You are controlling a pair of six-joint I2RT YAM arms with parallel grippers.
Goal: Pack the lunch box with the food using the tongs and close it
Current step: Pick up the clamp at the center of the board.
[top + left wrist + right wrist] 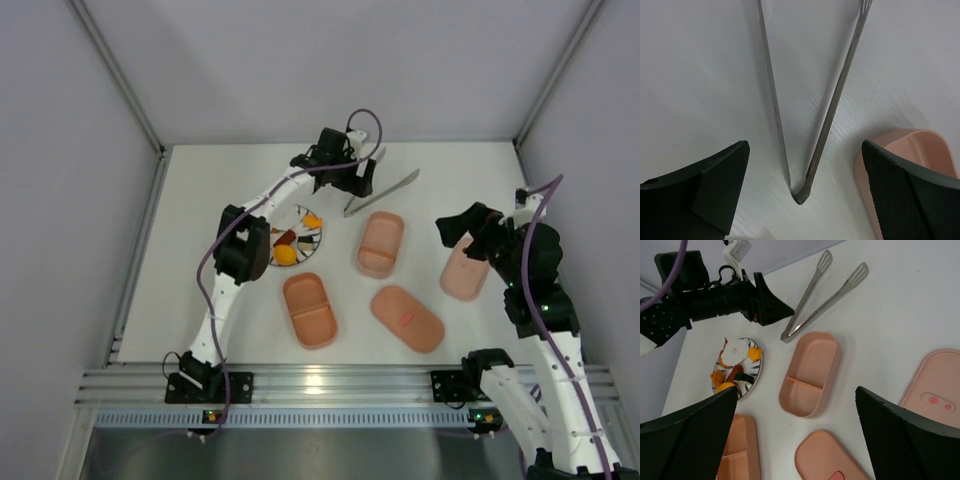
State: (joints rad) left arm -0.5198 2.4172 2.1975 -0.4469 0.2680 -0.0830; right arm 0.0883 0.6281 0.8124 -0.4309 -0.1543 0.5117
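A robot lab test cell — a white table boxed in by plain grey walls, the cabled left arm and right arm bolted to a metal rail across the frame's bottom.

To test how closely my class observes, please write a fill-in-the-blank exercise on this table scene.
1. The food lies on a round striped ____.
2. The left gripper stands open, one finger on each side of the joined end of the ____.
3. Both divided trays are ____.
4. On the table lie ____ pink lids.

Missing words: plate; tongs; empty; two.
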